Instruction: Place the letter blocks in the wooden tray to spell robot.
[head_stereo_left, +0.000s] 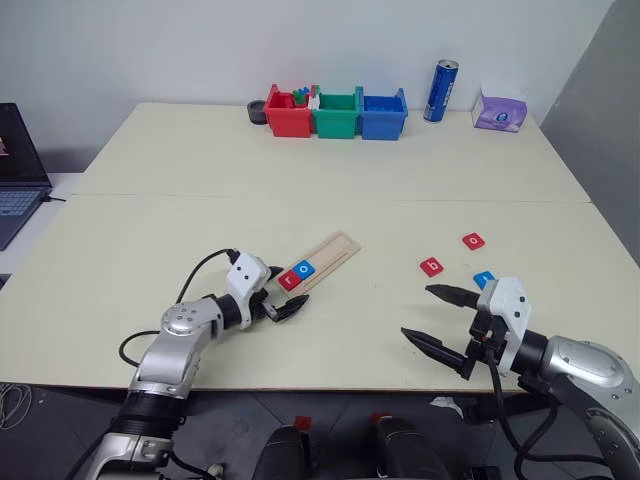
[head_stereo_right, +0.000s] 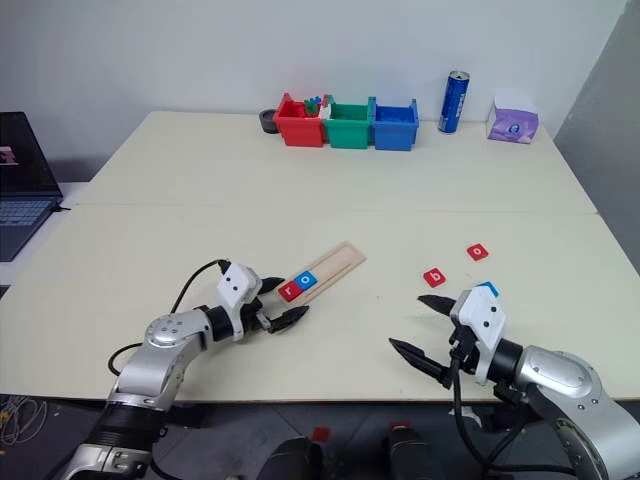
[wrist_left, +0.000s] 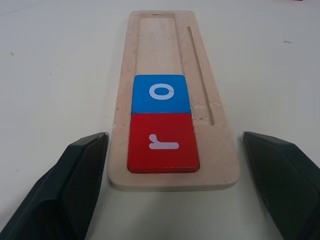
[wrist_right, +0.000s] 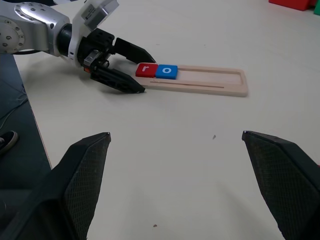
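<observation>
Left pincer (head_stereo_left: 283, 304) gapes empty at the wooden tray (head_stereo_left: 335, 250) end; right pincer (head_stereo_left: 440, 320) open, holding nothing.

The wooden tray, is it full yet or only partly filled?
Partly filled. The wooden tray holds only the red r block and blue o block at one end; the rest is bare.

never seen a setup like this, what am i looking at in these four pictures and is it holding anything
It's a two-armed robot at a table. Two pictures come from cameras in its head, looking down over its arms; the other two from a camera on each wrist, with that pincer's black fingers rising at the bottom. The left pincer sits open around the end of the wooden tray, which holds a red r block and a blue o block. The right pincer is open and empty. Three loose blocks lie on the table: a red b, a red o and a blue block. Nothing is held.
</observation>
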